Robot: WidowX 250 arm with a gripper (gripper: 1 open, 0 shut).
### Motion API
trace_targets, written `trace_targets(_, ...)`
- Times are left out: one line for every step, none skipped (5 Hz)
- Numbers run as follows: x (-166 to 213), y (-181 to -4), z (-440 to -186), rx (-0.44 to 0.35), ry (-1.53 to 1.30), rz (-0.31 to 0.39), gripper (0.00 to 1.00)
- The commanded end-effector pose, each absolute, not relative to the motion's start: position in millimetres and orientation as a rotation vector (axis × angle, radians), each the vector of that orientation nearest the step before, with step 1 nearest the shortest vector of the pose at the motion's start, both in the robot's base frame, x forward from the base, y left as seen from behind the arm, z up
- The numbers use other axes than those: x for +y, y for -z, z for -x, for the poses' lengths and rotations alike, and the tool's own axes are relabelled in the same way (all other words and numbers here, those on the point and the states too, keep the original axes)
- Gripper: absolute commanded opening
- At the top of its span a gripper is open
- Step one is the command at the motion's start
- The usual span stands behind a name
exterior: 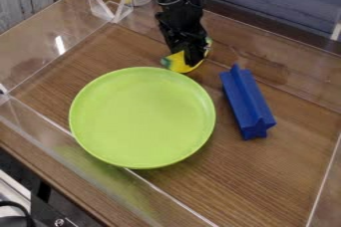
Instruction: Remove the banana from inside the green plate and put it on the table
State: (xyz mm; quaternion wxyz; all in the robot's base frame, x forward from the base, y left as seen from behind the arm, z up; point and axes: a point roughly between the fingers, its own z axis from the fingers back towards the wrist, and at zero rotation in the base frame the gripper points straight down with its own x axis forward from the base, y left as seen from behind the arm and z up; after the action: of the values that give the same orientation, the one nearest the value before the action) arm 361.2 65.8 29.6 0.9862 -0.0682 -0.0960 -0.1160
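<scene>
The banana (185,64) sits directly under my jaws (188,56), which are clenched on it from above. It is already outside the green plate (143,116), just beyond the far right part of the rim, low over the table (286,161) or touching it; I cannot tell which. How its long axis runs I cannot tell, because my fingers cover most of it. My arm comes down steeply from the far side, the wrist almost vertical. I judge that only the release remains.

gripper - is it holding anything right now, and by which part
The gripper is shut on the banana, down at the table just beyond the green plate; which part it grips is hidden.
</scene>
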Motion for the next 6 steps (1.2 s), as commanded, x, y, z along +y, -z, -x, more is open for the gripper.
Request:
trace_targets(72, -40.6, -364, -0.222, 0.226, 0.121, 0.00)
trace_targets(73, -43.8, -364, -0.228, 0.223, 0.119, 0.00)
trace_targets(75, -47.1, -365, -0.236, 0.219, 0.117, 0.00)
trace_targets(77, -50.5, -365, -0.243, 0.215, 0.115, 0.00)
trace_targets(79, -53.7, -365, -0.250, 0.211, 0.113, 0.00)
trace_targets(77, -65.2, -363, -0.263, 0.212, 0.107, 0.00)
